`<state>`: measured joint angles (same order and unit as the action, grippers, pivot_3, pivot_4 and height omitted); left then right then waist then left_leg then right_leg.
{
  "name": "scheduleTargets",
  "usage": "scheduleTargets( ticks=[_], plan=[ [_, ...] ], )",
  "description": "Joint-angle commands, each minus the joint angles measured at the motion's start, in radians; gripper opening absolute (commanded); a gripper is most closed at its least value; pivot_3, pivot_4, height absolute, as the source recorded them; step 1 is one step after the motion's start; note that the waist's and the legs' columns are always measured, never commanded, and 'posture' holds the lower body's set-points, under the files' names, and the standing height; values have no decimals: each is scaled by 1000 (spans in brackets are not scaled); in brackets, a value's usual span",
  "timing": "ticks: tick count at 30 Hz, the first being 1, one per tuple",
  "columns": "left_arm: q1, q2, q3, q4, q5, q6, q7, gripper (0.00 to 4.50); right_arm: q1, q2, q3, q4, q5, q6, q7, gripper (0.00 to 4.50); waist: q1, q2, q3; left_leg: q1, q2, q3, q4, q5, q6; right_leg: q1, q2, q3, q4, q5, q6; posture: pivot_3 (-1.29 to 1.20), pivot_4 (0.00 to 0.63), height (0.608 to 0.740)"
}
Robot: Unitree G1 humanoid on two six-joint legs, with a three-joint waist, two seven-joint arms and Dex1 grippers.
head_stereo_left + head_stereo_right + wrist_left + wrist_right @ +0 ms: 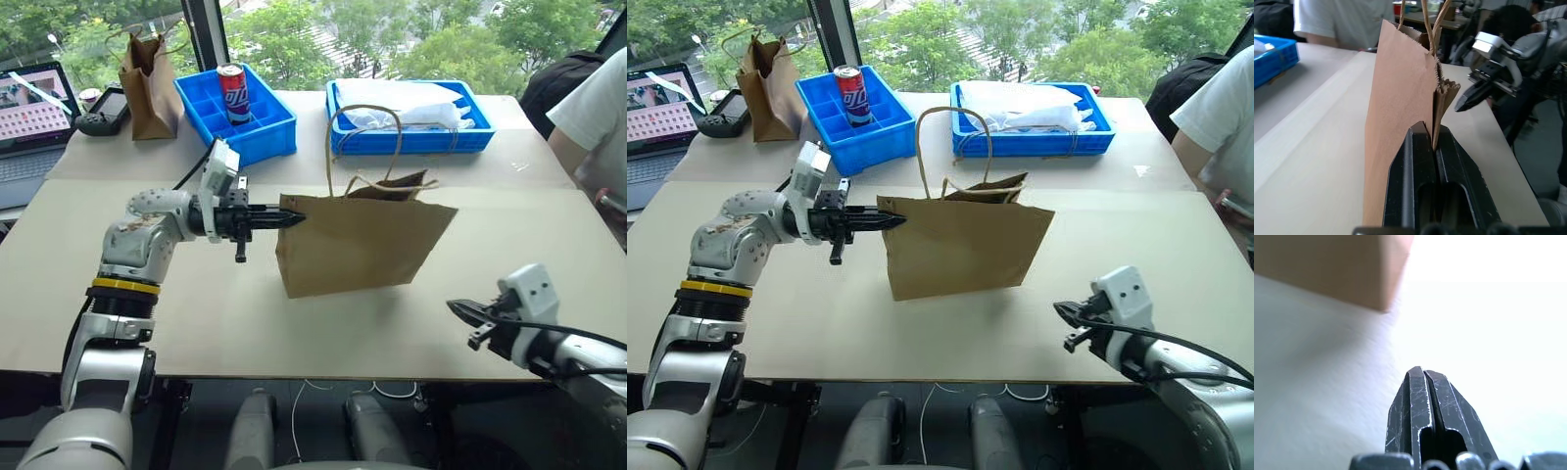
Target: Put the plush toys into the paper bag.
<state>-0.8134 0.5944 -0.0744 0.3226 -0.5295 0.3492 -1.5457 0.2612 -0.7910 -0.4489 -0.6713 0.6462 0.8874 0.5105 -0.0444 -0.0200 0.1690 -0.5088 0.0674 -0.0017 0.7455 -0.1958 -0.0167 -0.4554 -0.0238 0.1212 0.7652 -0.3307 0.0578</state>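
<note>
I've got the left claw [291,219] clamped tight on the near top corner of the paper bag [358,245], fingers level and pointing across toward my right, and from the left wrist view the two black fingers [1415,166] are pinched flat on the folded side edge of the paper. The bag stands upright in the middle of the worktop [245,333], its long face toward me, twine handles [364,137] looping up above the mouth. My right claw [460,311] is down low at the near right edge of the worktop, fingers pressed together with nothing between them, well apart from the bag and aimed roughly back toward its lower right corner. What matters now is the mouth: it faces straight up and runs left to right, so anything going in has to come from above, and the right arm is the free one to do it. I can't spot the plush toys on the worktop; whether they sit inside the bag I cannot tell, since its walls hide the inside. Farther back are a blue tray [235,122] holding a can [232,93], another blue bin [411,132], and a darker, narrower bag [150,88].
</note>
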Motion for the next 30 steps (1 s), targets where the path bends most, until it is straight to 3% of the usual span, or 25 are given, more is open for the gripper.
scheduleTargets(
  ticks=[1, 7, 10, 19, 22, 30],
  plan=[
    [-33, 30, -38, 47, -7, -96, -69, 81, -16, -21, -50, -5, -7, -26, 22, 0, -1, 0, 0, 0, 0, 0, 0, 0, 0, 0, 0, 0, 0, 0, 0, 0, 150, 665],
    [-31, 50, -114, 197, 24, -278, -69, 81, -76, -24, -32, -9, 13, -3, 17, 0, 1, 0, 0, 0, 0, 0, 0, 0, 0, 0, 0, 0, 0, 0, 0, 0, 150, 665],
    [-15, 56, -130, 223, 44, -288, -69, 81, -92, -30, -36, -5, 20, 5, 22, 0, 3, 0, 0, -1, 0, 0, 0, 0, 0, 0, 0, 0, 0, 0, 0, 0, 150, 665],
    [86, 101, -64, 59, -18, -55, -63, 81, -121, -55, -46, 35, 14, -7, 58, 0, 1, 0, 0, 0, 0, 0, 0, 0, 0, 0, 0, 0, 0, 0, 0, 0, 150, 665],
    [93, 117, -29, 7, -62, 80, -45, 746, -135, -63, -27, 54, 6, -18, 71, 0, 1, 0, 0, 0, 0, 0, 0, 0, 0, 0, 0, 0, 1, 0, 1, 0, 150, 665],
    [100, 193, 91, -94, -132, 250, -30, 3676, -235, -180, 28, 206, -24, -108, 263, 0, 1, 0, 0, 0, 0, 0, 0, 0, 0, 0, 0, 0, 0, -1, 1, 0, 150, 665]
  ],
)
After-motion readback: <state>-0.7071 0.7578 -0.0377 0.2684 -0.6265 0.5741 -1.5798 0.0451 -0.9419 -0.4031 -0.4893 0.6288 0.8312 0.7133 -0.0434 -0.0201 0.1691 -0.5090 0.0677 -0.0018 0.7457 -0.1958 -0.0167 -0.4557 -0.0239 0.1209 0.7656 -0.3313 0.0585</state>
